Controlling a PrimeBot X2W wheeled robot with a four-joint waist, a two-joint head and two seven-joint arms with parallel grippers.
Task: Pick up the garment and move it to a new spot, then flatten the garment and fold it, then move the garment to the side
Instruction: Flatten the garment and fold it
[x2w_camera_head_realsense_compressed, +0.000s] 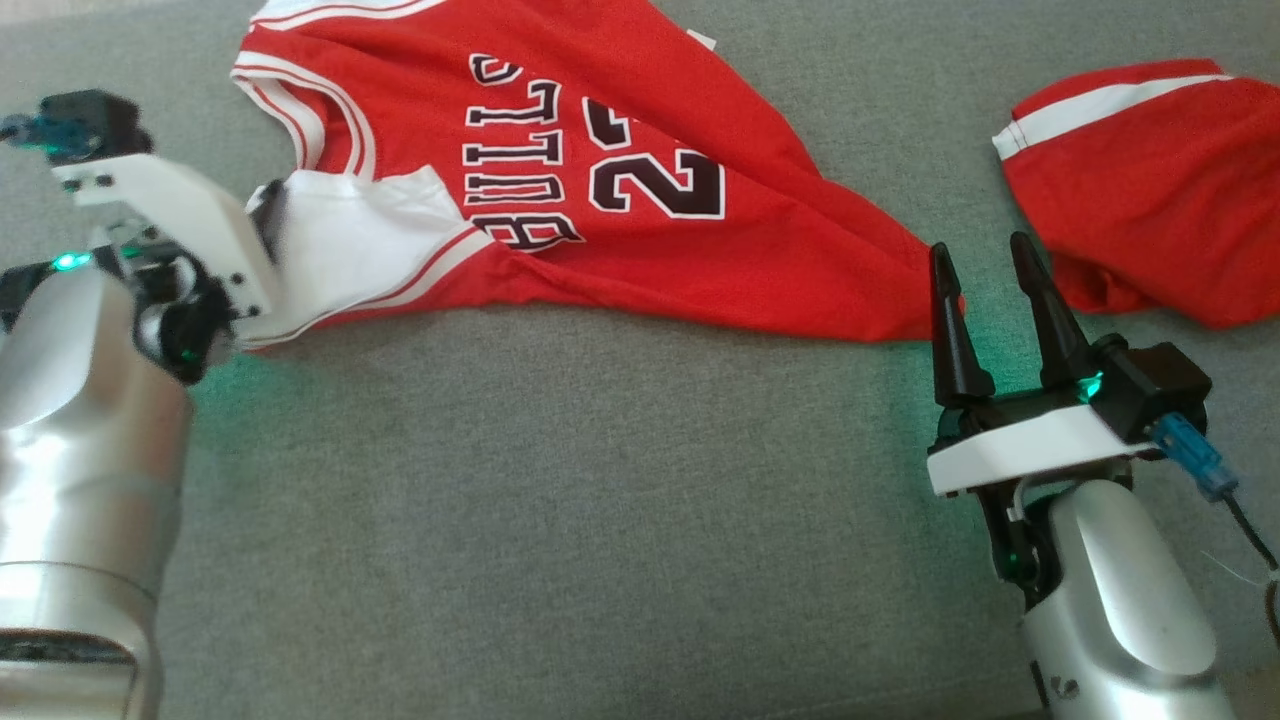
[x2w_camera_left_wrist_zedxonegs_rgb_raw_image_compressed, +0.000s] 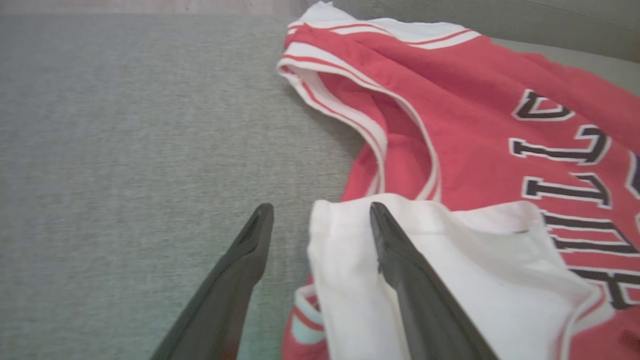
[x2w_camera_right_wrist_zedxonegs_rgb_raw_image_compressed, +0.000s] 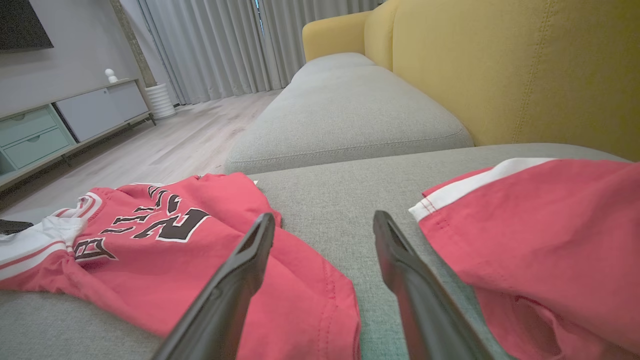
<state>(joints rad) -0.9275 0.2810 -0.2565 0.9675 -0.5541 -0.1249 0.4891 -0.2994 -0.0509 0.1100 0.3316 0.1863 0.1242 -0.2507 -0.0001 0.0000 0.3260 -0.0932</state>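
The garment is a red jersey (x2w_camera_head_realsense_compressed: 640, 230) with black lettering, lying crumpled on the grey sofa seat (x2w_camera_head_realsense_compressed: 560, 500). A white sleeve near its collar is folded over. My left gripper (x2w_camera_head_realsense_compressed: 266, 228) is open at that sleeve. In the left wrist view, the left gripper (x2w_camera_left_wrist_zedxonegs_rgb_raw_image_compressed: 320, 210) has one finger over the white cloth and the other over the bare cushion. My right gripper (x2w_camera_head_realsense_compressed: 980, 250) stands open at the jersey's pointed right end. In the right wrist view, the right gripper (x2w_camera_right_wrist_zedxonegs_rgb_raw_image_compressed: 324, 217) has its left finger above the jersey's hem (x2w_camera_right_wrist_zedxonegs_rgb_raw_image_compressed: 310, 300). Neither gripper holds anything.
Red shorts (x2w_camera_head_realsense_compressed: 1150, 190) with a white stripe lie on the seat just right of my right gripper; the shorts (x2w_camera_right_wrist_zedxonegs_rgb_raw_image_compressed: 540, 240) are close to its right finger. A yellow backrest (x2w_camera_right_wrist_zedxonegs_rgb_raw_image_compressed: 500, 75) rises behind. A second seat cushion (x2w_camera_right_wrist_zedxonegs_rgb_raw_image_compressed: 345, 115), wooden floor and a low cabinet (x2w_camera_right_wrist_zedxonegs_rgb_raw_image_compressed: 60, 130) lie beyond.
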